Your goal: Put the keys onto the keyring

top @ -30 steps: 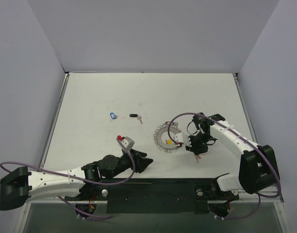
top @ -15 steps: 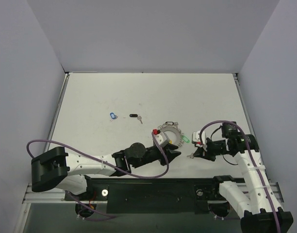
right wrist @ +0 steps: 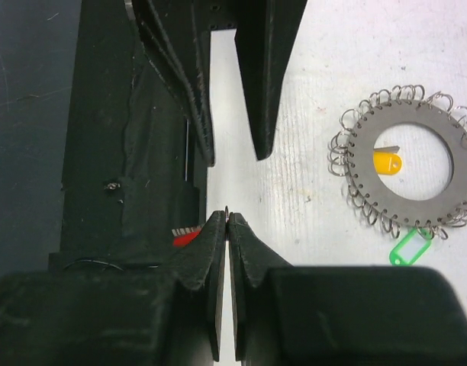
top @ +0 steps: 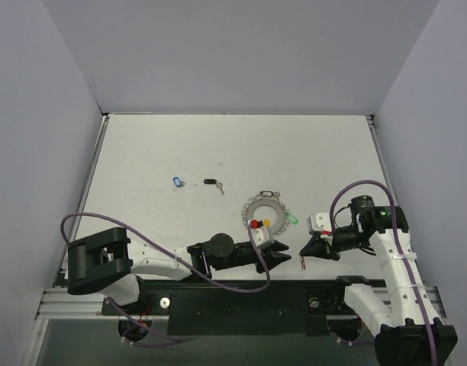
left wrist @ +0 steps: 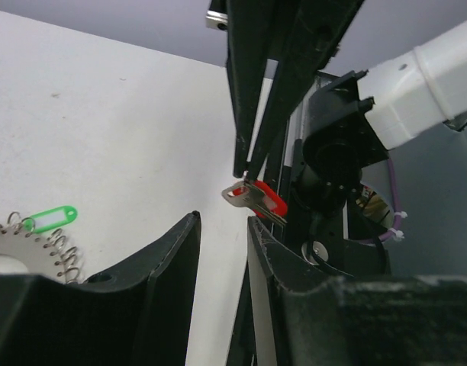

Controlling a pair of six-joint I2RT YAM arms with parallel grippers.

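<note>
Top external view: a small blue-tagged key (top: 178, 181) and a black-tagged key (top: 211, 182) lie loose on the white table (top: 157, 152). Further right lies the flat silver-grey, loop-rimmed keyring (top: 252, 207). Just below it the left gripper (top: 278, 256), jaws parted and empty, faces the right gripper (top: 305, 250), clenched on a red-tagged metal key (left wrist: 258, 200). This looks like a handover: next the left jaws must close squarely on that key. No writing is legible.

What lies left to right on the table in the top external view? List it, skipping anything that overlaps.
Blue key, black key, keyring, right gripper pinching the red key.
</note>
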